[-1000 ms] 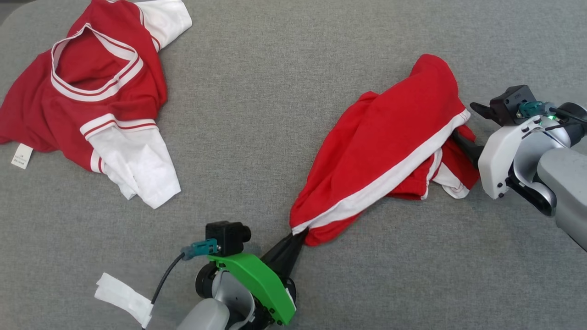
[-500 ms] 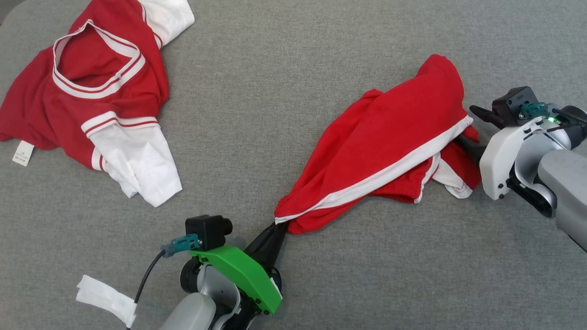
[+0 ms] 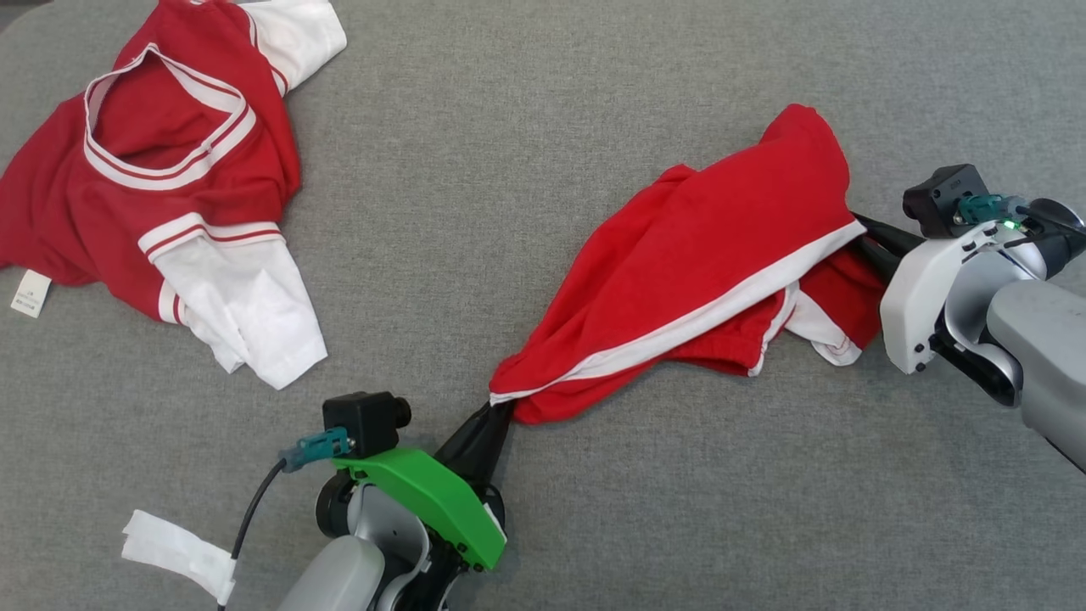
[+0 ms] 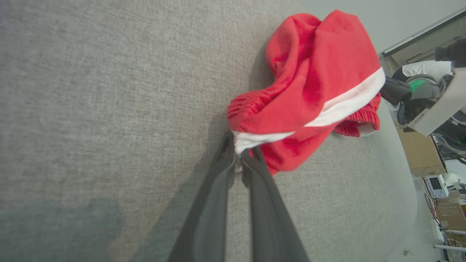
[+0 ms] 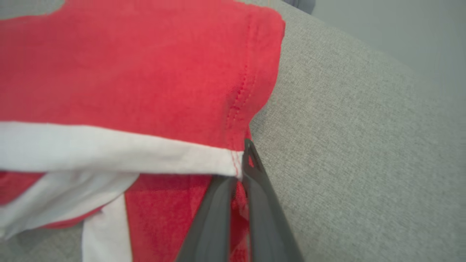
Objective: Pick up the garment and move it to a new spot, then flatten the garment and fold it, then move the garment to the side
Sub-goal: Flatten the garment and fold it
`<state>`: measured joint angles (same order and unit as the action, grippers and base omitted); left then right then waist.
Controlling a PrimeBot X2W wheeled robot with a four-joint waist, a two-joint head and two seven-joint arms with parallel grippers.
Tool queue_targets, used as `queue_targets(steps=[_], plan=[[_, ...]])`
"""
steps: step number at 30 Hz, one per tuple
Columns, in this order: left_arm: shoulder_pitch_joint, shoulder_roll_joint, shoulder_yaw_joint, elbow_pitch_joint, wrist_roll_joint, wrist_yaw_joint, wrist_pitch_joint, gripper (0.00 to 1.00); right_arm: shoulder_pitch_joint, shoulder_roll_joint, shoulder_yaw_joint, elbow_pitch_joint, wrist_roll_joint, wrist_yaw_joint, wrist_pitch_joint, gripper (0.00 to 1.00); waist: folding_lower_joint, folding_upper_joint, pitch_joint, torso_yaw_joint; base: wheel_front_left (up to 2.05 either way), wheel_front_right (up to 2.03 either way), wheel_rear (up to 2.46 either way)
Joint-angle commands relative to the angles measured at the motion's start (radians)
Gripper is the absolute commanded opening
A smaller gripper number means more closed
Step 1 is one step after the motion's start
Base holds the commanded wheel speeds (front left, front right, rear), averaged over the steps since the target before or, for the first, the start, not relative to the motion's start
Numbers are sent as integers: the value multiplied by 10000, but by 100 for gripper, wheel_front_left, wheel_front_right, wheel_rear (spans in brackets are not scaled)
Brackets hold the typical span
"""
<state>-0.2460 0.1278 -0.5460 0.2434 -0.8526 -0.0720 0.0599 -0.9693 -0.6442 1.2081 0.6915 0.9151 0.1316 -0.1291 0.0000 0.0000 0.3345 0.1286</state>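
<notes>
Red garment (image 3: 704,271), judged soft and limp. Left tool (image 3: 495,413) pinches its 7 o'clock corner; right tool (image 3: 867,238), its 3 o'clock hem.

Brightness: bright, even, diffuse light from overhead; colours clear.
Shadows: soft and thin under the red garment (image 3: 696,255); a broad dim patch on the grey fabric surface (image 4: 65,225), near left in the left wrist view.
Focus: head view sharp; right wrist view soft, right end effector (image 5: 238,163) blurred.
Distortion: left wrist view bows at its right edge.
</notes>
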Motion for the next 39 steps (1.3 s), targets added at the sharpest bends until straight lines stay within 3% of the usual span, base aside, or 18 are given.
queue_targets(steps=[1, 15, 27, 30, 39], plan=[[-29, 106, 99, -24, -16, 83, -102, 0, -155, -55, 35, -49, 13, -17, -164, 0, 0, 0, -88, -76, 0, 0, 0], [434, 745, 917, -1221, -141, 700, -455, 0, 11, -1073, -176, -1686, -575, -18, -452, 0, 0, 0, -755, -853, 0, 0, 0], [1110, 1077, 980, -3419, 78, 1341, -316, 0, 2353, -1989, -2813, -3255, -1052, -20, -514, 0, 0, 0, -1059, -1504, 0, 0, 0], [1346, 1142, 828, -3680, 187, 1537, -212, 0, 3810, -1714, -3881, -3752, -1558, -20, -283, 0, 0, 0, -917, -1762, 0, 0, 0], [1758, 1191, 439, -3050, 208, 1409, -153, 0, 6529, -240, -6024, -4198, -3105, -18, 145, 0, 0, 0, -652, -2253, 0, 0, 0]])
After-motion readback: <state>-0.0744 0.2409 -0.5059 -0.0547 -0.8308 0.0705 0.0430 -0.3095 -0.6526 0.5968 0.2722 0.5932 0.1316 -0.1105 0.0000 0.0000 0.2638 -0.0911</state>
